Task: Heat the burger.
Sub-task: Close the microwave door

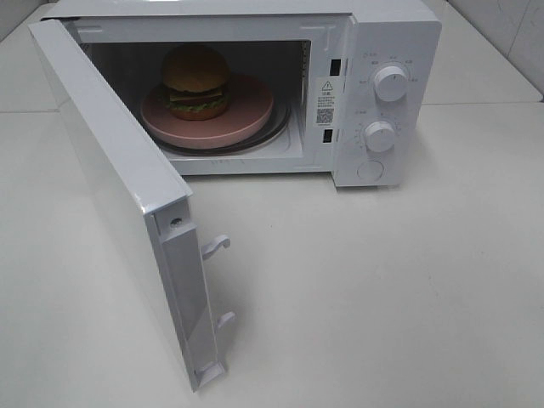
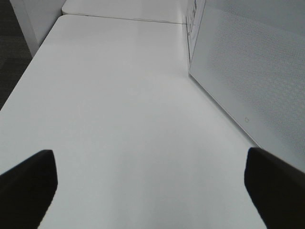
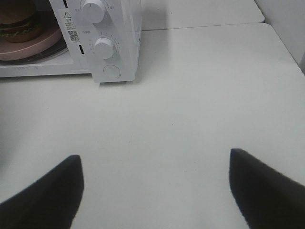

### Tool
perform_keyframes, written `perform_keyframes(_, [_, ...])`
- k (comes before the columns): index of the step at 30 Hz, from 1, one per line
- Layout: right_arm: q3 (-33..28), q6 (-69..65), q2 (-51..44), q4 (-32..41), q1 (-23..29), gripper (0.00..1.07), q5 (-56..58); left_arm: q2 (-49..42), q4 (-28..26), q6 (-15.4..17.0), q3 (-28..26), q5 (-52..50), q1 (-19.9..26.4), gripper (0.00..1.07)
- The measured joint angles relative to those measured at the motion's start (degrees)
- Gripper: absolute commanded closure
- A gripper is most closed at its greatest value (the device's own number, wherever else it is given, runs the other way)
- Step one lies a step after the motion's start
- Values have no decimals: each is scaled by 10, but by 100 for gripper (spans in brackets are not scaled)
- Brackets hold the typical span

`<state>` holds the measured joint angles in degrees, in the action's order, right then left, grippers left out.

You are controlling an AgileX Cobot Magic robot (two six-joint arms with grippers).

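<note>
Two sets of jaws, both spread wide, nothing held. The left jaws hang well above the worktop, clear of the outer face of the door. The right jaws hang over bare worktop, facing the control panel from roughly its 5 o'clock side. Neither arm shows in the high view.

The task item, the burger, stands upright on the pink plate, a bit toward 10 o'clock of plate centre. The plate is on the glass turntable inside the microwave, at 12 o'clock on the worktop. The door is swung out toward 7 o'clock, latch hooks exposed. Loading looks done; what's left is shutting the door and setting the dials.

Risks, my read:
- A hard or off-centre shove on the door could skid or twist the microwave, or slam it shut and jolt the burger so the top bun tips.
- A weak push leaves the hooks unseated and the door ajar, so no heating.
- The plate's 6 o'clock rim lies near the cavity lip. Clearance can't be told; if it overhangs, the door hits it.
- The upper knob and lower knob are small, smooth and close together, so it's easy to grab the wrong one, slip or overturn. The markings are unreadable, so I can't tell which is the timer.
- The round button sits at 6 o'clock of the lower knob. A stray bump might pop the door, though its function is a guess.
- Turning a dial before the door shuts heats nothing.
</note>
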<state>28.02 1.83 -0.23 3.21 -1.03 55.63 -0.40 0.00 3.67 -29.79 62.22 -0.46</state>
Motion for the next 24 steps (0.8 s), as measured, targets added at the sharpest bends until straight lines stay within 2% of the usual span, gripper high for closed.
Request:
perform_keyframes(1, [0, -2, 0, -2, 0, 9, 0, 0, 0, 0, 0, 0, 0, 4])
perform_keyframes(2, [0, -4, 0, -9, 0, 6, 0, 0, 0, 0, 0, 0, 0, 4])
perform_keyframes(9, [0, -18, 0, -32, 0, 9, 0, 0, 0, 0, 0, 0, 0, 4])
perform_keyframes(14, [0, -18, 0, -36, 0, 19, 0, 0, 0, 0, 0, 0, 0, 4])
perform_keyframes(16, [0, -18, 0, -36, 0, 30, 0, 0, 0, 0, 0, 0, 0, 4])
perform_keyframes(17, [0, -18, 0, -36, 0, 30, 0, 0, 0, 0, 0, 0, 0, 4])
perform_keyframes(18, [0, -18, 0, -36, 0, 38, 0, 0, 0, 0, 0, 0, 0, 4])
perform_keyframes(20, [0, -18, 0, -36, 0, 42, 0, 0, 0, 0, 0, 0, 0, 4])
perform_keyframes(21, [0, -18, 0, -36, 0, 49, 0, 0, 0, 0, 0, 0, 0, 4])
perform_keyframes(22, [0, -18, 0, -36, 0, 49, 0, 0, 0, 0, 0, 0, 0, 4])
perform_keyframes(24, [0, -18, 0, -36, 0, 57, 0, 0, 0, 0, 0, 0, 0, 4])
